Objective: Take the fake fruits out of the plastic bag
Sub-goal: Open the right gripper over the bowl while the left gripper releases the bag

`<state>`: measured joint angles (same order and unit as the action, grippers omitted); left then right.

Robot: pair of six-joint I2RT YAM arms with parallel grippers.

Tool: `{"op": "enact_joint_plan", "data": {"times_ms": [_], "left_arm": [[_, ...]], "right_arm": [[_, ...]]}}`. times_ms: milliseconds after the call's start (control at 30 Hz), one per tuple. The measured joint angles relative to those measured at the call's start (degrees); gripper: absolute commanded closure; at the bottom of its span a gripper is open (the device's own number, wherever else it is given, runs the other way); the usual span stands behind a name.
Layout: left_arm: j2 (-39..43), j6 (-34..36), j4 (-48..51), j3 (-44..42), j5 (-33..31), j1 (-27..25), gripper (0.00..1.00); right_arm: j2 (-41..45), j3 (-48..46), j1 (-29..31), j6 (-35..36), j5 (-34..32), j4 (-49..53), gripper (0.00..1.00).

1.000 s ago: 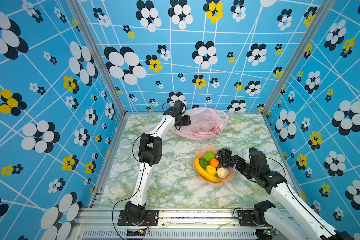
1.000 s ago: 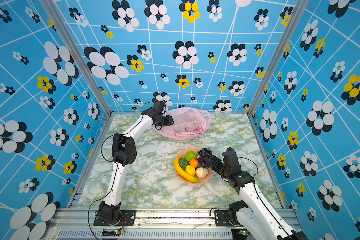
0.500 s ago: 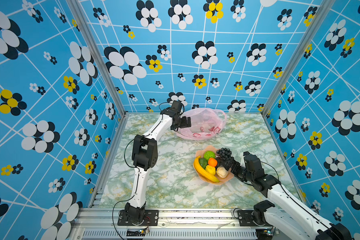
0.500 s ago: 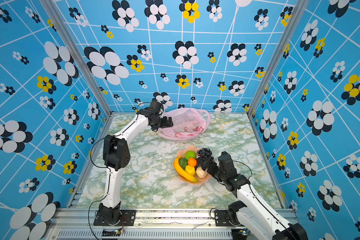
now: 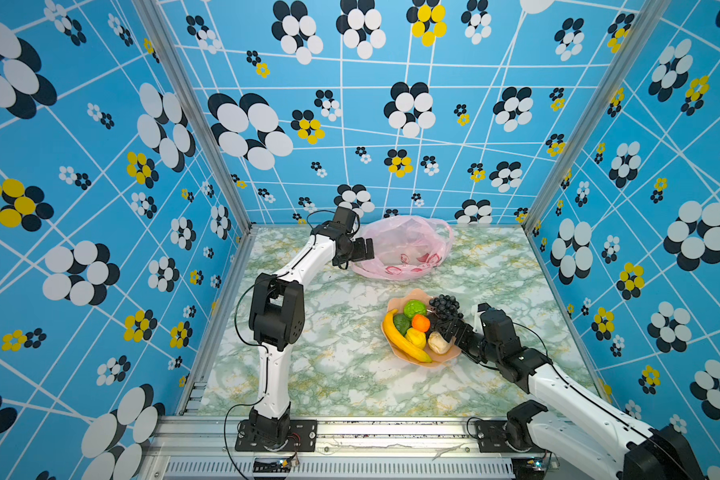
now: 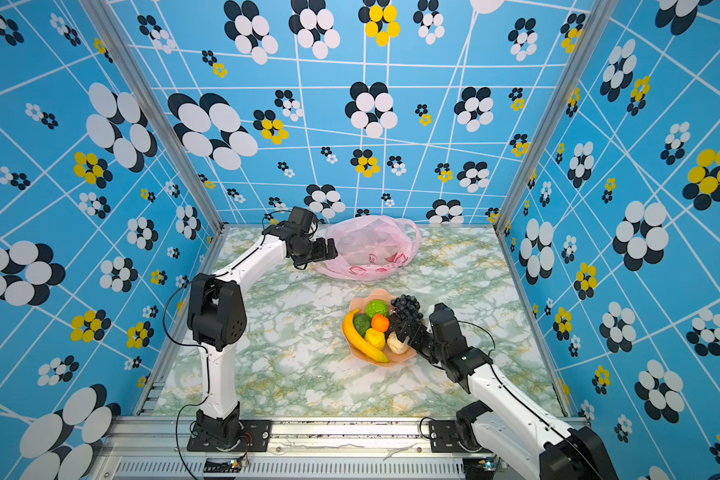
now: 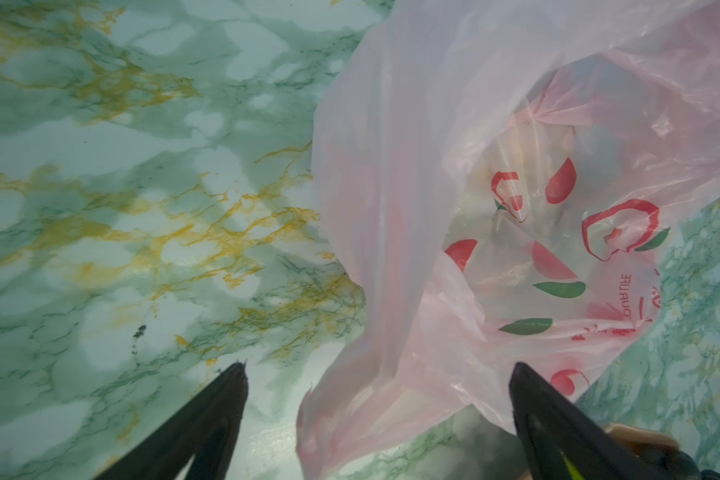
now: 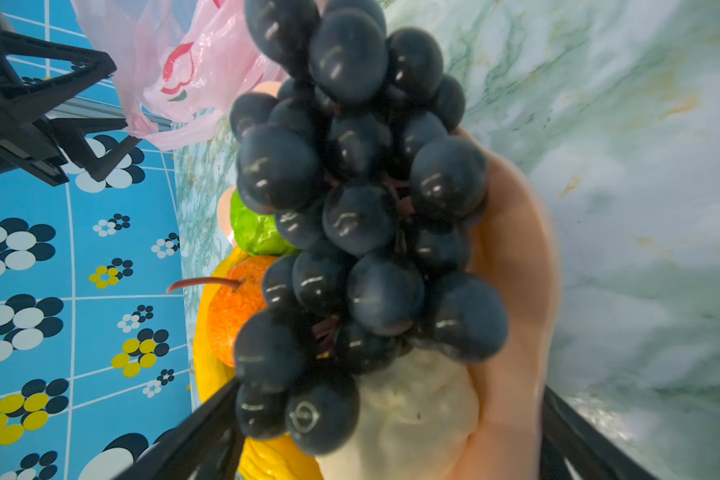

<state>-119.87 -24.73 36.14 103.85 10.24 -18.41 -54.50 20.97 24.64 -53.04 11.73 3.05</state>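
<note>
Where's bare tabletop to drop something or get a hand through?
Free on the table: the front strip nearer than the dish; the middle between the left arm and the dish; the back right corner beside the plastic bag. Crowded: the dish's right rim at the right hand, the bag's left edge at the left hand.

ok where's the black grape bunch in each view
top view: grape bunch at the far right edge of the dish
top view: same spot
left wrist: partly in view at the bottom right corner
right wrist: fills the centre
shared landmark: pink plastic bag, in all four
</note>
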Motion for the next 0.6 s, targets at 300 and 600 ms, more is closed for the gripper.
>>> {"op": "enact_joint_plan", "data": {"times_ms": [300,600], "left_arm": [[6.6,-0.8,-3.9,-8.7,-0.4,2.9,0.01],[13.3,-1.2,-7.9,-19.4,-0.3,7.0,0.01]], "right_arm": [[-9.3,1.6,5.1,-0.2,-0.1,-5.2,0.01],[-19.2,7.3,8.7,-0.2,-0.4,-11.1,0.01]]}}
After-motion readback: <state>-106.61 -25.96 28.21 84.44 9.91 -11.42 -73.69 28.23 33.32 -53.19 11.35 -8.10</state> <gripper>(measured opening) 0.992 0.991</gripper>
